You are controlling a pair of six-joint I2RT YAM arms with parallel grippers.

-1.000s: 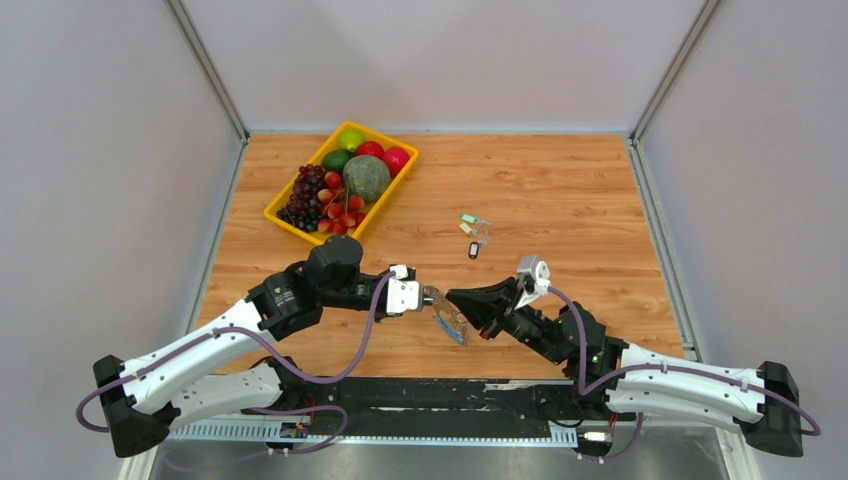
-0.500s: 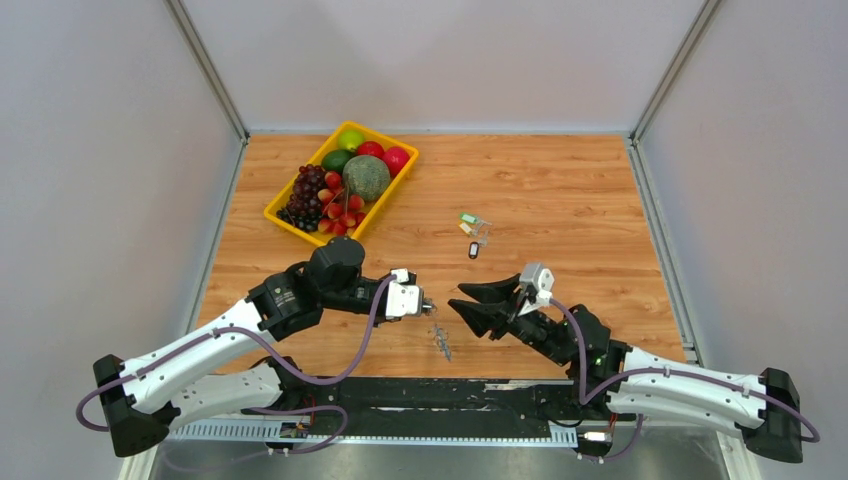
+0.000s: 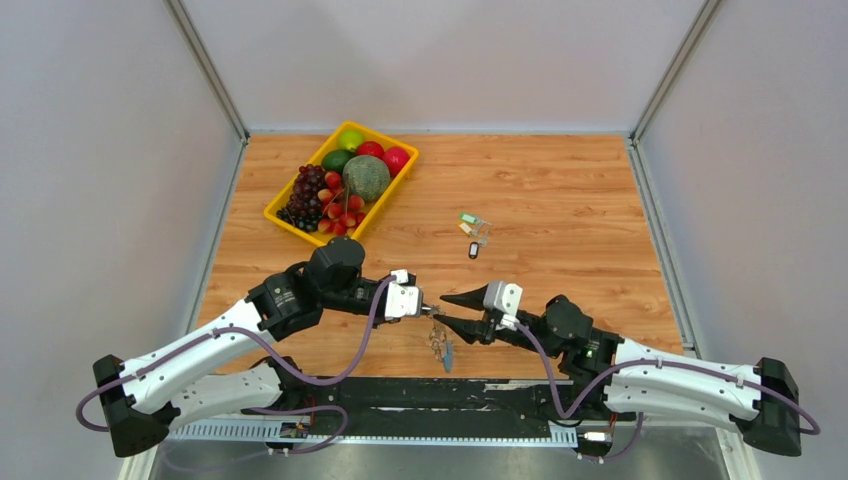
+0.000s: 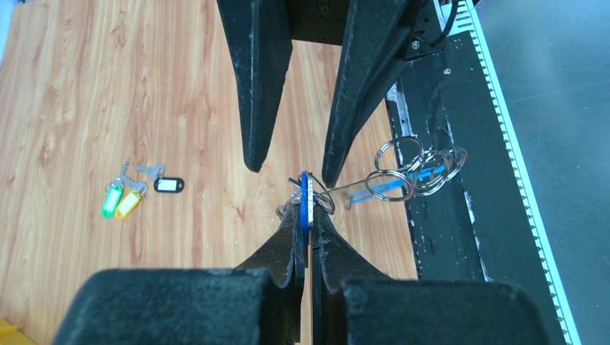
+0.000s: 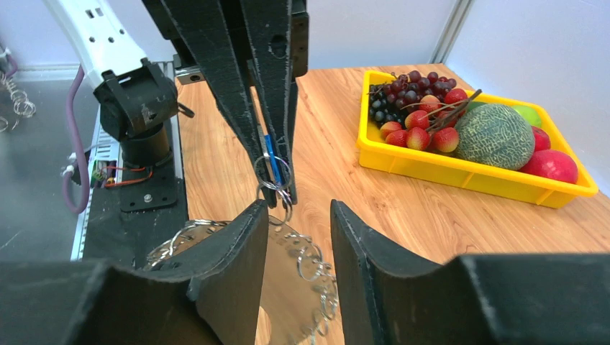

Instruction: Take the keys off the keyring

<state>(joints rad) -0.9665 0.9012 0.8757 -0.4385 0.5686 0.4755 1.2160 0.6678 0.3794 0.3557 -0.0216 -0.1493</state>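
The left end effector [image 4: 306, 215], pressed shut on a blue tag [image 4: 305, 195], holds the keyring [image 3: 440, 345] aloft, well on the near side of the yellow fruit tray [image 3: 300, 229] and off toward its right in the overhead view. The silver chain of rings droops from the tag toward the arms' bases. The right end effector [image 3: 445, 311], jaws apart and holding nothing, faces it tip to tip. Three keys [image 3: 472, 232], tagged green, yellow and black, lie loose on the wooden surface [image 3: 560, 200], right of the tray and nearer to it than the keyring is.
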